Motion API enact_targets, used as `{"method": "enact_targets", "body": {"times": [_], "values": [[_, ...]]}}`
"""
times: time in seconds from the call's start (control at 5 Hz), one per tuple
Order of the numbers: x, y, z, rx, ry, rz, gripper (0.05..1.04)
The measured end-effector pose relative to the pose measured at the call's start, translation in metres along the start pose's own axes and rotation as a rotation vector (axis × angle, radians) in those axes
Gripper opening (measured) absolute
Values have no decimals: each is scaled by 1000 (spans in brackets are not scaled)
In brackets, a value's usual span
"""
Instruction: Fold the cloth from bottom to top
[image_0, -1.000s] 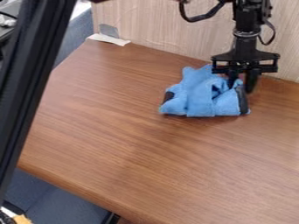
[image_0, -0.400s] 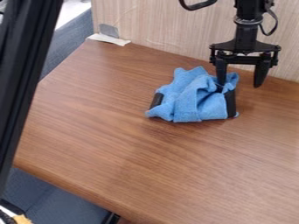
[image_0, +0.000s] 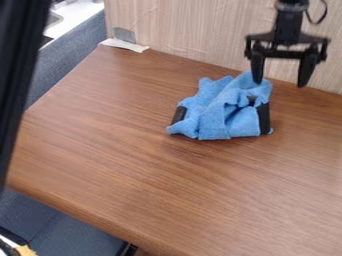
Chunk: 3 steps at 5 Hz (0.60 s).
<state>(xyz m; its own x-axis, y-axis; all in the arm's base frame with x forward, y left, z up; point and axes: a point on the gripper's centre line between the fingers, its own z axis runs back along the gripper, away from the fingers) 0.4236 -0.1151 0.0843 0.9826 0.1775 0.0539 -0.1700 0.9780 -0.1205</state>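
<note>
We have the blue cloth (image_0: 214, 114) bunched on the bench (image_0: 147, 175), toward its far side, near the pale panel (image_0: 180, 30). The hand (image_0: 280, 83) hangs over the cloth's far right corner with its two fingers spread wide and nothing between them; we read it as released.

What counts for the coming move is that the cloth lies down and to the left of the hand in the camera view, that is, mostly on the camera's side of it. One finger overlaps the cloth's upper right part, while the other stands out to the right, past the fabric. From this slant we can't quite tell whether the nearer finger touches the cloth or hangs just above it.

The bundle has no strong long axis; it looks a little wider than deep, its bottom edge running nearly level across the view. A dark patch (image_0: 179, 114) shows at its left side, and a dark strip (image_0: 264, 119) at its right.

We judge the fold to be largely made, though rumpled. If more is wanted, the hand would need to come toward the camera and leftward to reach the bottom edge. Otherwise it should rise cleanly, since a finger brushing the raised folds could drag them open.
</note>
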Motion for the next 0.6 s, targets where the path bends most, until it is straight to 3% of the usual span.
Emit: {"method": "enact_targets", "body": {"times": [0.2, 0.4, 0.6], "values": [[-5, 1, 14, 7, 12, -22, 1001], [-13, 2, 42, -21, -54, -38, 1000], [-21, 9, 55, -9, -79, -35, 1000]]}}
